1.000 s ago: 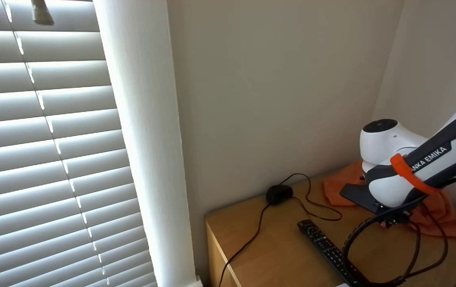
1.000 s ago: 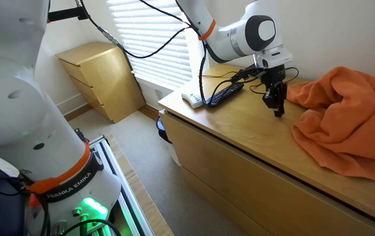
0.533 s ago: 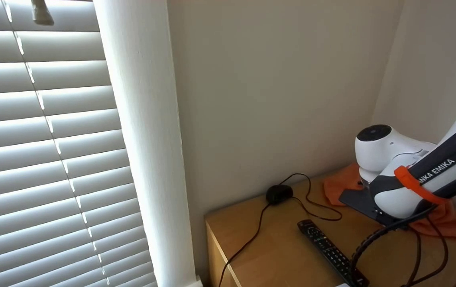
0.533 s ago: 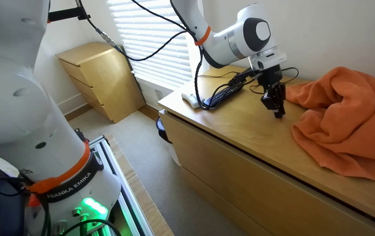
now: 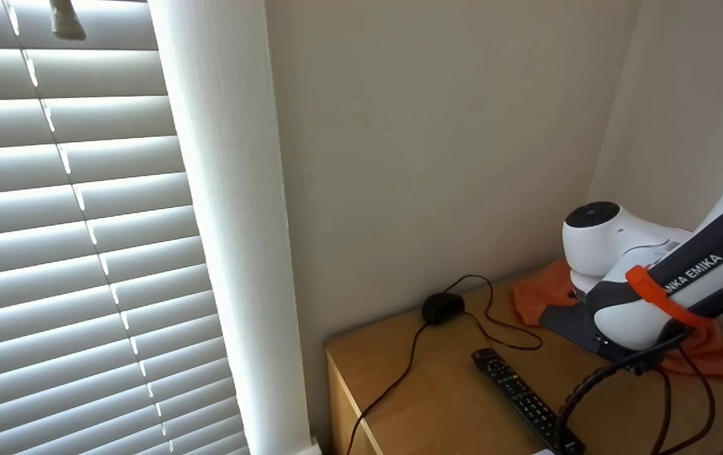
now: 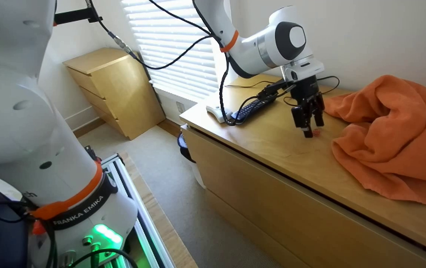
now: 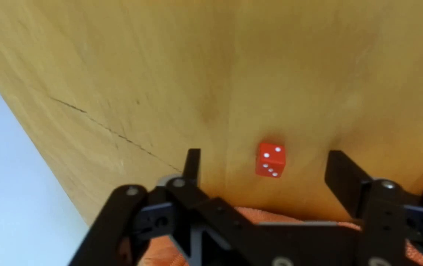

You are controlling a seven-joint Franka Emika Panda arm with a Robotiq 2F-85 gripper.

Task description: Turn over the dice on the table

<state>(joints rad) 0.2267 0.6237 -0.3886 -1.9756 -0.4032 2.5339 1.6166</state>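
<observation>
Presently: red die (image 7: 270, 160) on tan wooden table (image 7: 141, 74), two-pip and three-pip faces showing; black gripper (image 6: 313, 128) over it, fingers (image 7: 193, 166) well parted, die between; orange cloth (image 6: 395, 149) near.

In an exterior view, white capitals stood on a dark stripe (image 5: 693, 273) of the arm (image 5: 630, 319): EMIKA was whole, but of the word before it only the last letters, NKA, were clear, beside an orange strap (image 5: 657, 295). In an exterior view, the base (image 6: 75, 235) bore FRANKA EMIKA in full, white on a black band (image 6: 82, 214); the white link (image 6: 49, 145) above it carried the letters "ch". In the wrist view, the die (image 7: 270, 160) showed white pips, two on its brighter face and three on the darker face adjoining. The remote (image 5: 526, 398) had key markings too small to read.
</observation>
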